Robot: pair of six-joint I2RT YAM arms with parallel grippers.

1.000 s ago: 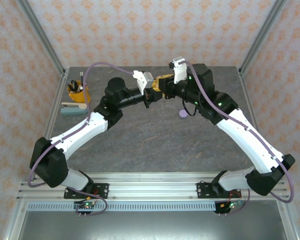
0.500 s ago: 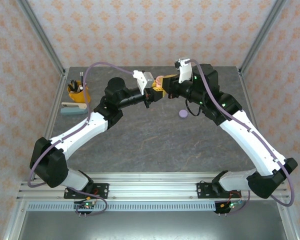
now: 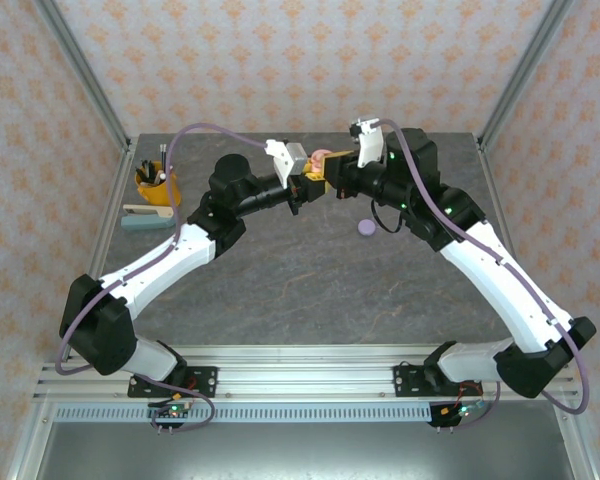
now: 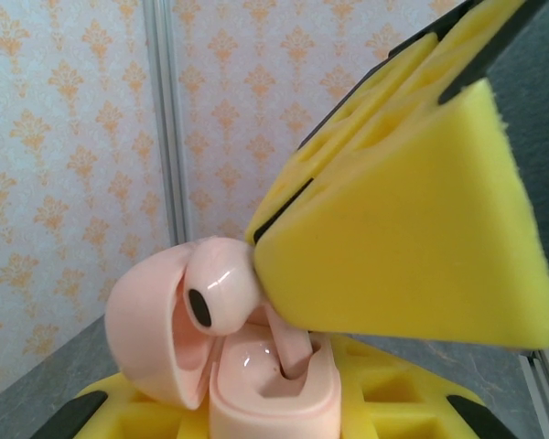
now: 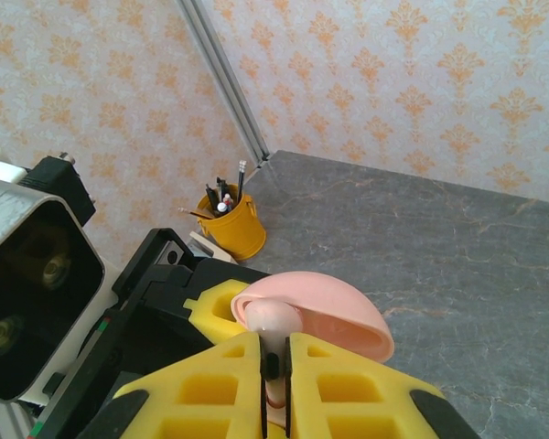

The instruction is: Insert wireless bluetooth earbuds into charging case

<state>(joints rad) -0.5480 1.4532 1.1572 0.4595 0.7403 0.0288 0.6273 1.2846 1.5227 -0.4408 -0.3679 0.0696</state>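
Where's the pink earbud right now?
The pink earbud sits pinched in the right claw, at the open pink case in the left claw, top view far centre.

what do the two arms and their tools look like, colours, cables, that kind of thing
The left arm and right arm match: white shells on the long links, black joints and bases, and a lilac cable looping along each. The left tool and right tool have black frames and yellow fingers with cut-out pockets. A white block sits at each wrist.
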